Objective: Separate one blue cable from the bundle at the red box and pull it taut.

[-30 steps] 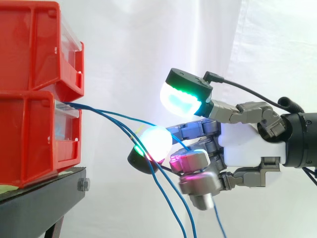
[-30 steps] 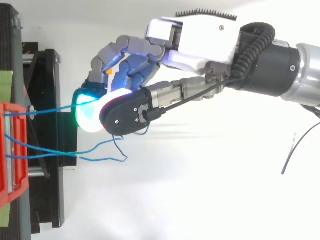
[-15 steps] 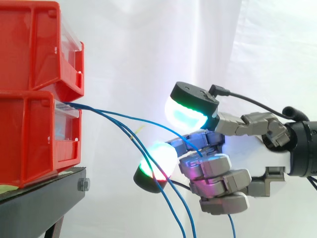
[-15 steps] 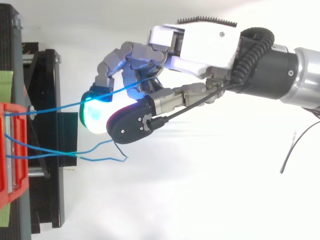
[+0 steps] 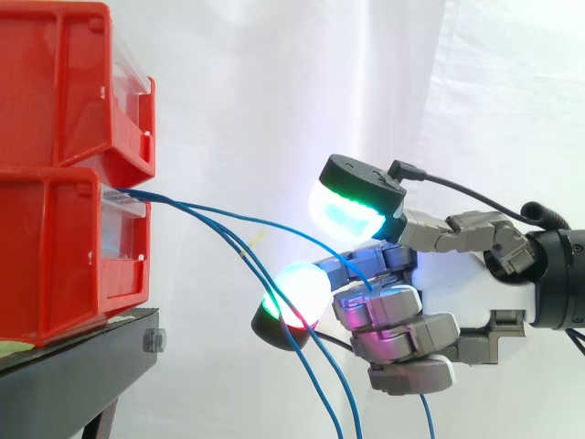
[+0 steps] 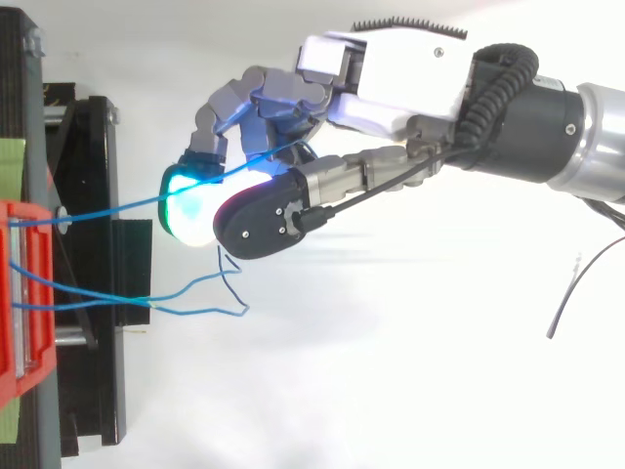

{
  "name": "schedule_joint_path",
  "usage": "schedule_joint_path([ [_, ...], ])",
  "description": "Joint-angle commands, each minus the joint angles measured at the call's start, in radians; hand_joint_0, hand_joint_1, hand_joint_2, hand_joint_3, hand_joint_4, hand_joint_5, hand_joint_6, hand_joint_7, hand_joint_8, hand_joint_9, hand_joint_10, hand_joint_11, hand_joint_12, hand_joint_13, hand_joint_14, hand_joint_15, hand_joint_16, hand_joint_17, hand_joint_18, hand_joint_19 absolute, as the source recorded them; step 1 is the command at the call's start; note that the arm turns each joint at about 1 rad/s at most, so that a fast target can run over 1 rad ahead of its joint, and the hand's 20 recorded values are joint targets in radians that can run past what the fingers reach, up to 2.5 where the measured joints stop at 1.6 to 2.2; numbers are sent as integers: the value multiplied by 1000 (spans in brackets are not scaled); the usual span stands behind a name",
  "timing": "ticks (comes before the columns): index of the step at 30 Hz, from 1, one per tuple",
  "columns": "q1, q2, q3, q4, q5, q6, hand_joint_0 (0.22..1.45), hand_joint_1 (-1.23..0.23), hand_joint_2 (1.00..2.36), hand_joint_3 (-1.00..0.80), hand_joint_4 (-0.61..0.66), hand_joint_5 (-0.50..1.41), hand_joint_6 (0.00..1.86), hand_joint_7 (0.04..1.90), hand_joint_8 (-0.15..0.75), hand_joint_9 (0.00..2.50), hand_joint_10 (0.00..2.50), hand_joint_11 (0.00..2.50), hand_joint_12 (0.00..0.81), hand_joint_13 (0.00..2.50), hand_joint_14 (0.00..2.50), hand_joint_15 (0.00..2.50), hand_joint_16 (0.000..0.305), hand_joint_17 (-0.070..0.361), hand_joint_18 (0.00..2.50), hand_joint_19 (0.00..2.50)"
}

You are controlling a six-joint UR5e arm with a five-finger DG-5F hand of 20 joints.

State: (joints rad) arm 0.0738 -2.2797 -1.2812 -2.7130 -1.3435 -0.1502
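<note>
Clenching one thin blue cable (image 6: pixel 117 208) that arcs over from the lower red plastic box (image 5: pixel 55 247), the grey-and-white robot hand (image 5: pixel 457 293) could let it slip, or drag the drooping blue neighbour cables (image 6: pixel 93 305) along, when pulling.

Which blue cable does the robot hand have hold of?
The blue cable running straight from the red box into the curled hand; the other two cables dangle loose.
</note>
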Motion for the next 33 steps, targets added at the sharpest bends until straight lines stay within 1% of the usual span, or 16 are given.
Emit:
schedule_joint_path([
  [1,-3,0,0,-1,-2,27,525,-561,1000,-500,167,-245,901,713,296,269,2500,1039,349,633,2500,1163,45,101,995,1630],
  [3,-9,0,0,-5,-2,57,525,-559,1000,-500,167,-245,901,712,293,267,2500,1060,351,634,2500,1161,45,101,995,1626],
  [7,-19,0,0,-5,-3,63,533,-549,1000,-500,170,-245,901,711,290,262,2500,1059,346,639,2500,1184,44,99,996,1635],
  [12,-23,0,3,-7,-5,63,549,-547,1000,-500,160,-246,902,715,288,259,2500,1051,346,641,2500,1179,44,98,995,1672],
  [16,-26,0,3,-7,-5,63,568,-547,1001,-484,159,-246,905,711,282,258,2500,1048,342,639,2500,1172,42,94,1001,1696],
  [21,-26,2,3,-5,-5,63,584,-561,1003,-446,161,-243,911,715,280,268,2500,1038,333,647,2500,1191,42,93,1005,1740],
  [26,-28,2,16,-11,-5,60,609,-579,1005,-394,160,-238,926,716,273,274,2500,1066,328,648,2500,1191,40,91,1020,1757],
  [33,-28,2,42,-56,-8,60,627,-594,1009,-350,162,-233,939,719,271,281,2500,1058,327,658,2500,1189,40,89,1037,1760],
])
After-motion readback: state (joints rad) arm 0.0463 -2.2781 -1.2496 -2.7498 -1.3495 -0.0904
